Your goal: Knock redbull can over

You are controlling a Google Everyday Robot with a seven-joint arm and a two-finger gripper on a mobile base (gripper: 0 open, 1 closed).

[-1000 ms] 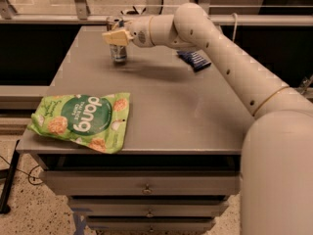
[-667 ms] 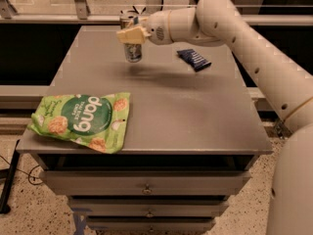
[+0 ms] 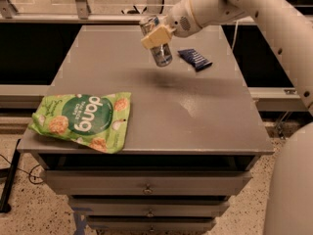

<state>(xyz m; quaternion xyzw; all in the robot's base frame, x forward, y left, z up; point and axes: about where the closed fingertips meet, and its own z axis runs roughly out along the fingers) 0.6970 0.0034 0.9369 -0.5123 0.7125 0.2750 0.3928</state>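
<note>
The redbull can [image 3: 162,56] is a slim blue and silver can at the back middle of the grey table [image 3: 195,111]. It is tilted, with its top leaning left. My gripper [image 3: 154,33] reaches in from the right and is shut on the can's upper part. A cream finger pad [image 3: 157,36] crosses the can's front and hides part of it. The can's lower end is close over the table surface; I cannot tell whether it touches.
A flat dark-blue wrapped packet [image 3: 195,58] lies just right of the can. A green snack bag [image 3: 82,120] lies at the table's front left corner. My arm [image 3: 254,13] spans the back right. Drawers [image 3: 146,185] sit under the table.
The gripper and the can have moved to the right, toward the dark-blue packet. The can stood upright before and now tilts. The bag and the packet have not moved.
</note>
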